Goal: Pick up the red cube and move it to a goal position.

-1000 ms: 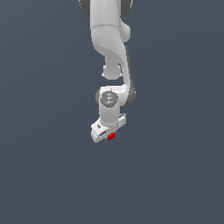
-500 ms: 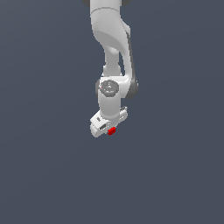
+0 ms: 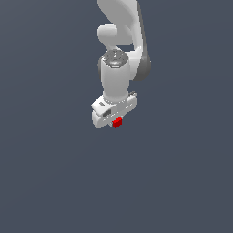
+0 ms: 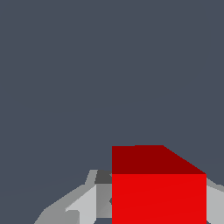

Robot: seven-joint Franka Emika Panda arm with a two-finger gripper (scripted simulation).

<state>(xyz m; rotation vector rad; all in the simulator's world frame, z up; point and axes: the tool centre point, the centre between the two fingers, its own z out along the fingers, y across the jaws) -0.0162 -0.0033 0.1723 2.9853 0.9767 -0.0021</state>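
Red cube (image 3: pixel 117 122) clamped in tool (image 3: pixel 114 121)

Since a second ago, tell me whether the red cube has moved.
Yes. The red cube, held at the end effector, shifted slightly up the exterior view and toward its right, judged against the picture frame; nothing else fixed shows.

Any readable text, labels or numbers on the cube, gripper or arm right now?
None readable.
The red cube has plain faces with no marks in either view.
The gripper and the white arm carry no legible lettering; a small dark patch on the gripper body is too small to read.
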